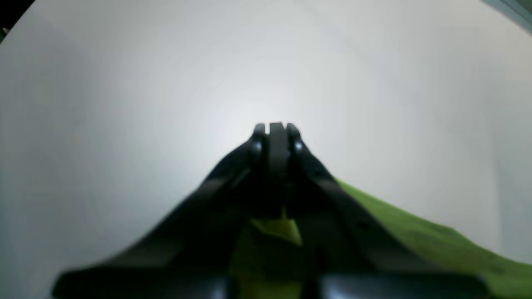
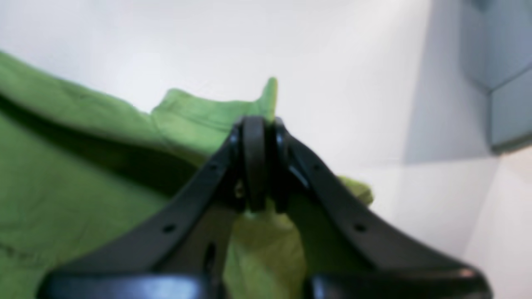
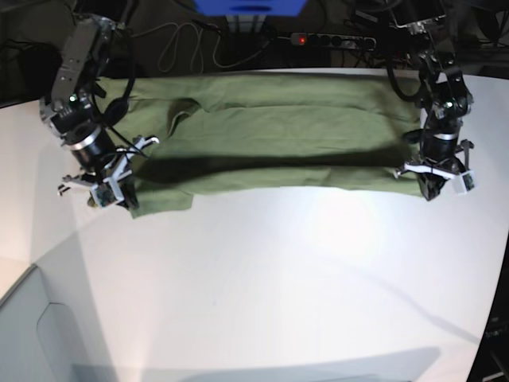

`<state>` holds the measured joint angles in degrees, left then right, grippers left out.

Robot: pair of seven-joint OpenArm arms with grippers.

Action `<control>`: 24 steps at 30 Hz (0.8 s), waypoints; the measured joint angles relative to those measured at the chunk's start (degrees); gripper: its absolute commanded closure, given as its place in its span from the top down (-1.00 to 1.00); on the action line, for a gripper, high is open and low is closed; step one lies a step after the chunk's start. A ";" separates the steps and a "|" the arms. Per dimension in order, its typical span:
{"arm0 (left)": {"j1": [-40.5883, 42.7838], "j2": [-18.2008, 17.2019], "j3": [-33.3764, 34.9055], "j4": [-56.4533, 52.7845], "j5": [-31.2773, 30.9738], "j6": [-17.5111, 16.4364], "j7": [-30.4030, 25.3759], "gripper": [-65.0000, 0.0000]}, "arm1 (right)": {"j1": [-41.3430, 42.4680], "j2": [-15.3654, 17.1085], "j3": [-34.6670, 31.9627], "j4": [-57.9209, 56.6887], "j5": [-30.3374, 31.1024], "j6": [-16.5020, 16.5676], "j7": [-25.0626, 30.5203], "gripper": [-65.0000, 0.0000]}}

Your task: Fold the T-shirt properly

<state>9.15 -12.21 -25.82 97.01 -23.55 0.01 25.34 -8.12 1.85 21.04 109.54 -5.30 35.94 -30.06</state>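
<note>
- On the white table [image 3: 262,270], the T-shirt [image 3: 270,131] is the largest thing I see: one olive-green shirt, lying as a long band across the far part of the table, with the near long edge lifted a little between my two arms.
- I judge the T-shirt to be light, soft and limp. It will sag and wrinkle where nothing holds it, so I would take it at the corners or along a hem, with both ends kept at the same height.
- At the T-shirt's end on the base view's left, my right gripper [image 2: 257,124] is clenched on a corner of the cloth; the green fabric comes out between and above the jaws.
- At the opposite end of the T-shirt, my left gripper [image 1: 276,128] is also pressed together, and green cloth shows inside and beside it, so I believe it grasps the hem there.
- Count: one T-shirt, two grippers, one table.
- Beyond the T-shirt's far edge, one power strip [image 3: 330,38] and some cables lie.
</note>
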 measured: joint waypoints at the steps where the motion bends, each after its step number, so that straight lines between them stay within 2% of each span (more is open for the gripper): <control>1: -0.48 -0.02 0.04 0.00 0.24 0.00 0.00 -1.00 | 0.46 0.02 -0.11 0.00 -0.02 0.00 0.02 -1.00; 12: -2.93 -0.28 -0.24 -0.87 0.04 -0.02 0.13 -1.00 | 7.37 0.20 -0.15 -9.20 -0.42 0.00 -0.44 -1.00; 18: -4.85 -0.31 -0.24 -0.90 0.44 0.15 -0.55 -1.00 | 10.97 0.26 -0.15 -10.58 -0.07 0.00 0.24 -1.00; 24: -4.37 -0.31 -0.35 -0.92 0.44 0.17 -0.59 -1.00 | 12.87 1.90 -0.09 -12.63 0.00 0.00 0.13 -1.00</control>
<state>4.78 -12.51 -26.17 96.09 -23.11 0.19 24.75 4.75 3.75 20.95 96.90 -5.30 35.94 -29.93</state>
